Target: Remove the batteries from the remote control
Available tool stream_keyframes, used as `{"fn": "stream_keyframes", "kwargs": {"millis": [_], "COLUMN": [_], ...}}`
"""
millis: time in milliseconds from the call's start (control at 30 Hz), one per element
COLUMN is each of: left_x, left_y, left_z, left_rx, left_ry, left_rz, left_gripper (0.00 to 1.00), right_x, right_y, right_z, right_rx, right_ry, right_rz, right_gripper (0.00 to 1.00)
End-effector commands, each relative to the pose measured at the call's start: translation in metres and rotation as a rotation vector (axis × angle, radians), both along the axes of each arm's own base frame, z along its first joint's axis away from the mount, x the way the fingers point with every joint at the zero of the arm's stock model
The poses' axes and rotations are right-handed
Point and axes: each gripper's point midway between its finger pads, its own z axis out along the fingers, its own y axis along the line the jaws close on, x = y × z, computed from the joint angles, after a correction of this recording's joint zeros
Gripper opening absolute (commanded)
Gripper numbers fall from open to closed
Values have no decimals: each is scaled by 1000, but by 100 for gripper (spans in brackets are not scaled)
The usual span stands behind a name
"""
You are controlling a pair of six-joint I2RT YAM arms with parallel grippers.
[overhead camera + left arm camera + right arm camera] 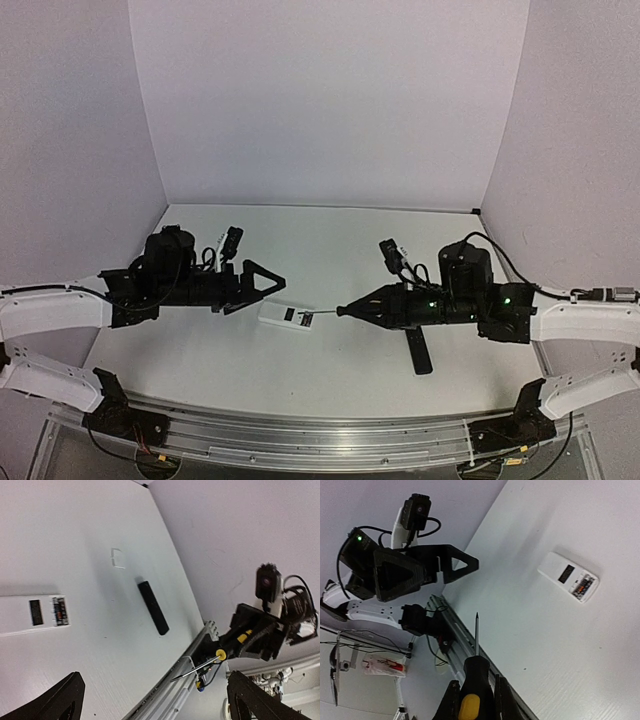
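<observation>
From above, the left end effector stands spread wide and holds nothing, just beside the left end of the white remote control, which lies flat near the middle of the worktop. The right end effector is pinched on a screwdriver; its tip is in the air, well higher than the remote and not touching it. A black remote lies under the right arm. The worktop's far half is bare up to the walls, and a rail runs along the near edge. In the left wrist view, both fingers sit far apart. The remote control lies back up with its compartment open and the batteries inside. A small white piece lies well apart. In the right wrist view, the fingers clamp the screwdriver's handle, with the batteries visible in the remote control.
</observation>
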Motion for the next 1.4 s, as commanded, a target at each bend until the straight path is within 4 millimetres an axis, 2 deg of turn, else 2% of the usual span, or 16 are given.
{"fn": "stream_keyframes", "kwargs": {"millis": [0, 67, 167, 400, 633, 900, 1167, 1367], "left_x": [36, 45, 47, 33, 37, 64, 92, 101], "left_y": [39, 42, 37, 24, 16, 10, -8, -21], "left_z": [-53, -66, -78, -106, -133, -159, -164, -171], "left_rx": [288, 290, 285, 224, 244, 284, 273, 284], "left_ry": [144, 213, 259, 357, 407, 401, 364, 363], "left_rz": [174, 168, 139, 63, 44, 117, 130, 84], "left_gripper": [100, 100, 99, 100, 100, 100, 100, 100], "right_x": [15, 19, 26, 47, 54, 57, 60, 63], "right_y": [-27, -32, -35, -36, -37, -44, -51, -54], "right_z": [-8, -14, -23, -34, -42, -47, -51, -58], "right_rx": [-183, -232, -288, -349, -371, -385, -393, -403], "right_ry": [-102, -104, -110, -109, -94, -92, -86, -63], "right_rz": [-96, -119, -143, -201, -221, -250, -274, -275], "right_gripper": [0, 0, 0, 0, 0, 0, 0, 0]}}
